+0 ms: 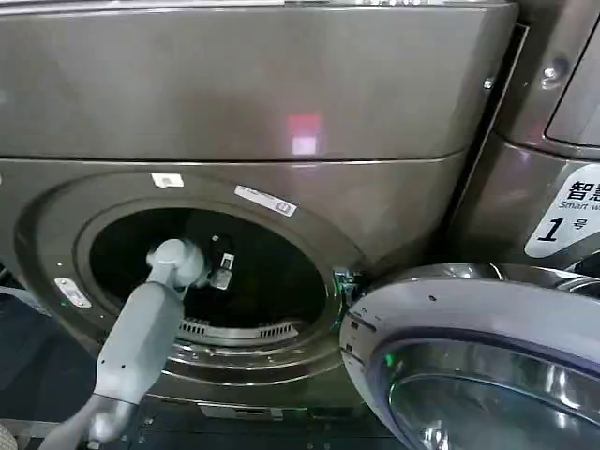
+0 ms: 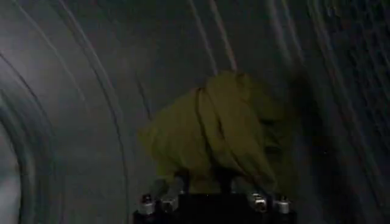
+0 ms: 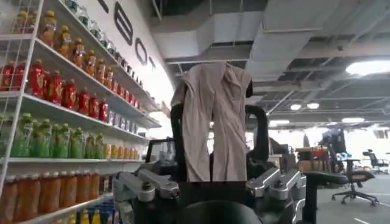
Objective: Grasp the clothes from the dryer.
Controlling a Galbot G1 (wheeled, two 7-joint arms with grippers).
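**Left arm deep in the dryer, yellow-green clothes at its pincer**

Here, in the head view, the dryer (image 1: pixel 281 112) stands with its round opening facing the robot, and the left arm (image 1: pixel 141 328) reaches up from below into the dark drum (image 1: pixel 253 272). The left pincer (image 1: pixel 221 272) sits deep inside the drum. The open door (image 1: pixel 469 356) of the dryer swings out at the lower right, and a neighbouring machine (image 1: pixel 553 187) with a "1" label stands beside it.

In the left wrist view, the clothes (image 2: pixel 213 131) fill the middle of the drum as a crumpled yellow-green bunch, lying against the ribbed metal wall (image 2: pixel 73 109). The fingers (image 2: pixel 181 180) of the left pincer rise into the lower edge of the fabric and seem to pinch it between them; the grip looks closed on a fold, though the dim light leaves it a judgement.

In the right wrist view, the right pincer (image 3: pixel 210 131) points up and away from the dryer, towards a ceiling and shelves of bottles (image 3: pixel 55 91). It holds nothing; a pale beige cloth (image 3: pixel 210 122) hangs over a chair beyond its fingers.

The risk lies in the pull-out. If only a thin fold is caught, the clothes could slip free and drop back. The fabric could also snag on the drum's rim (image 1: pixel 234 333) as the arm withdraws.
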